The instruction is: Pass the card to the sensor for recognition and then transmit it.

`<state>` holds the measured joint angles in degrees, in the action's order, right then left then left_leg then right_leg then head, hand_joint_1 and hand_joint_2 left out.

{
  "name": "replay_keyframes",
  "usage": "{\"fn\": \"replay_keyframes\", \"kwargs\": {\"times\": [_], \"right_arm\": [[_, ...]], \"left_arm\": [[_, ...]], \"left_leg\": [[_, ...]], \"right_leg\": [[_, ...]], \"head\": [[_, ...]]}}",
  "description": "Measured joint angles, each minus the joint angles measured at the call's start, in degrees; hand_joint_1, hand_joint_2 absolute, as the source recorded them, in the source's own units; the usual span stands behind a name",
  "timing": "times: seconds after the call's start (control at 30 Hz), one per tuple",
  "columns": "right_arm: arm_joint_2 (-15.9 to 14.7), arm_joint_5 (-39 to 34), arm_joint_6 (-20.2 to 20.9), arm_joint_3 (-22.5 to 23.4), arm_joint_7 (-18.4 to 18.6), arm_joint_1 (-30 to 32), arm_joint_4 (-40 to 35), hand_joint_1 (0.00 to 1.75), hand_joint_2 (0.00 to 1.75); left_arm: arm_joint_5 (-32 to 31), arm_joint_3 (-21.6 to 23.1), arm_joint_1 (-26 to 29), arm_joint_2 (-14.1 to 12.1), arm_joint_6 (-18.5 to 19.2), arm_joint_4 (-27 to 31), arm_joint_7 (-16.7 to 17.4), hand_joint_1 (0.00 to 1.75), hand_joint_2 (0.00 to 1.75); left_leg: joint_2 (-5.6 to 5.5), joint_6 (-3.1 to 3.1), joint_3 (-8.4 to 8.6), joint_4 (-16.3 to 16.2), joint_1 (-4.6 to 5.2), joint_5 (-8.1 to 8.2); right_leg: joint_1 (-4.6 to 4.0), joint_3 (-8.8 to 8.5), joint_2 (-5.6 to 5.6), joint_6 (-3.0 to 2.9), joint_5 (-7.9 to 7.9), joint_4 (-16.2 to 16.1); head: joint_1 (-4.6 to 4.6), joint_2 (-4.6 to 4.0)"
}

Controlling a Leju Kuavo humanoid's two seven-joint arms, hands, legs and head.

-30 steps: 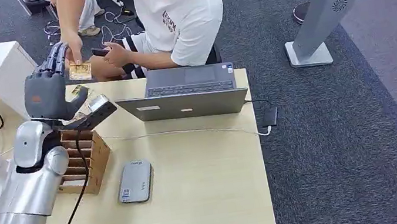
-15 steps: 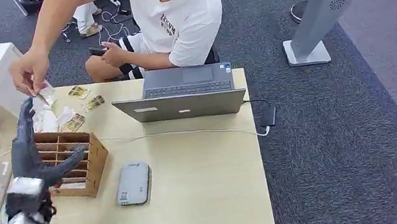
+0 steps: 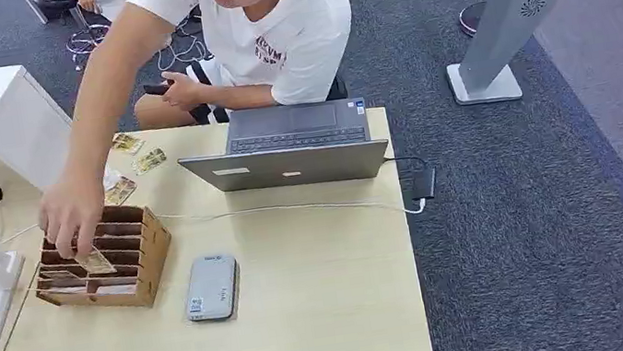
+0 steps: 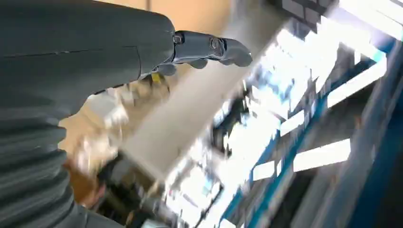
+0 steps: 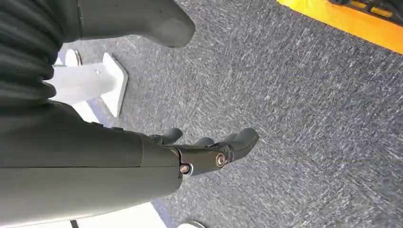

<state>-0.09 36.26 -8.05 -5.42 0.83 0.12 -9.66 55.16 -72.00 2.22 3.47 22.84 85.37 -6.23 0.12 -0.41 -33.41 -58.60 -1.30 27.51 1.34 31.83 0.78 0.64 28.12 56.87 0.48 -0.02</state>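
The card (image 3: 97,261), a small tan rectangle with a printed face, lay tilted in a slot of the brown cardboard sorter box (image 3: 145,256), pinched by the person's hand (image 3: 71,211) reaching down over the box. The sensor (image 3: 211,285), a flat grey slab with rounded corners, rested on the pale wood-grain table (image 3: 326,294) just beside the box, apart from it. Between the sensor and the table's front edge lay open tabletop. More cards (image 3: 137,155) lay loose beyond the box, near the open grey laptop (image 3: 286,151).

The left hand (image 4: 142,52) was raised, its dark fingers (image 4: 214,46) extended and slightly apart, nothing between them; the background behind it was motion-blurred. The right hand (image 5: 157,161) hung over grey carpet (image 5: 294,104), its fingers (image 5: 237,140) loosely spread and holding nothing, with a white base plate (image 5: 95,80) beyond the thumb.
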Motion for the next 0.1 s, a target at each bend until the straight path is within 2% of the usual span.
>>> {"fn": "replay_keyframes", "kwargs": {"times": [0.03,0.07,0.1], "right_arm": [[0.0,0.49,0.42,-0.11,-0.02,-0.09,0.0,0.0,1.75],[0.0,1.2,0.85,-0.3,0.19,-0.17,0.0,0.0,1.75],[0.0,1.81,1.22,-0.48,0.43,-0.27,0.0,0.0,1.75]], "left_arm": [[-2.1,-2.32,-0.53,0.89,-3.23,-2.45,-0.77,0.0,1.75],[-4.69,-4.68,-0.84,2.36,-5.82,-5.79,-1.94,0.0,0.0],[-8.03,-6.43,-0.87,3.13,-8.07,-8.59,-2.8,0.0,0.0]], "left_leg": [[-0.03,0.01,0.01,0.0,0.02,0.0],[-0.06,0.01,0.03,0.0,0.08,0.01],[-0.06,0.14,0.1,0.0,0.12,0.09]], "right_leg": [[0.01,-0.04,-0.02,0.01,0.0,-0.01],[0.07,-0.08,-0.03,0.01,0.0,-0.02],[0.11,-0.09,-0.02,0.05,0.03,-0.03]], "head": [[-0.07,0.0],[0.02,0.0],[-0.05,0.0]]}}
